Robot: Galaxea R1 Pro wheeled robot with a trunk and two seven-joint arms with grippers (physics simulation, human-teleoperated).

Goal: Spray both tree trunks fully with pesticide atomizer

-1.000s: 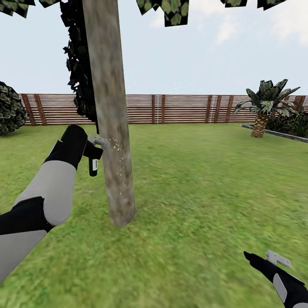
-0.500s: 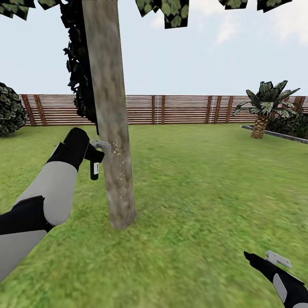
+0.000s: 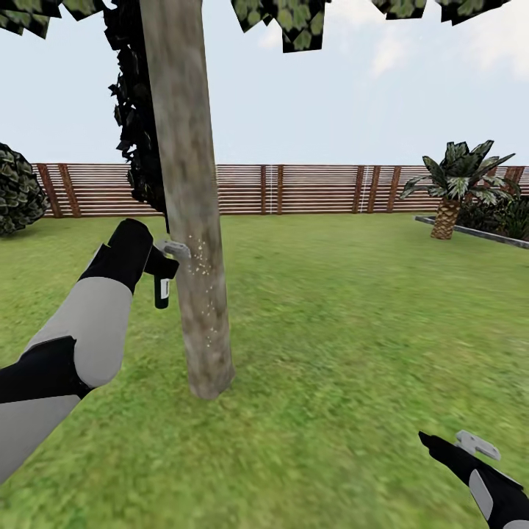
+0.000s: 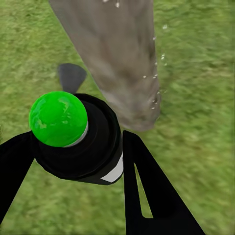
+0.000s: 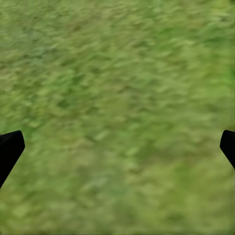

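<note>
Near the camera, low right: the right tool (image 3: 470, 444) hangs just above the lawn (image 3: 353, 345), dark arm and pale metal tip showing in the head view.
Right tool state: its 2 fingertips (image 5: 10, 147) sit at opposite edges of the right wrist view, spread wide apart, with only blurred grass between them.
Left arm: grey and black, reaching up from the lower left toward the tree trunk (image 3: 189, 206).
Left tool: the left tool (image 3: 165, 258) is clamped on the pesticide atomizer (image 3: 161, 292), 1 black finger on each side of the bottle (the left wrist view shows this plainly).
Atomizer, head view: a slim dark bottle with a white label patch, hanging upright below the tool, just beside the trunk on its left side and off the ground.
Atomizer, wrist view: a bright green round cap (image 4: 58, 119) tops the dark body (image 4: 98, 147), and the corner of the white label shows at its lower edge.
Spray: pale specks (image 3: 202, 286) dot the bark at about the height of the tool and a little lower; similar specks show along the trunk's edge in the left wrist view.
Trunk: mottled grey-brown, slightly tilted, rooted in the grass with blocky green leaves (image 3: 283, 18) overhead.
Behind the trunk: a dark leafy column tree (image 3: 136, 110).
Far left: a round bush (image 3: 16, 187).
Far right: a small palm (image 3: 452, 180) beside a low border.
Boundary: a brown slatted fence (image 3: 316, 187) under pale sky.
</note>
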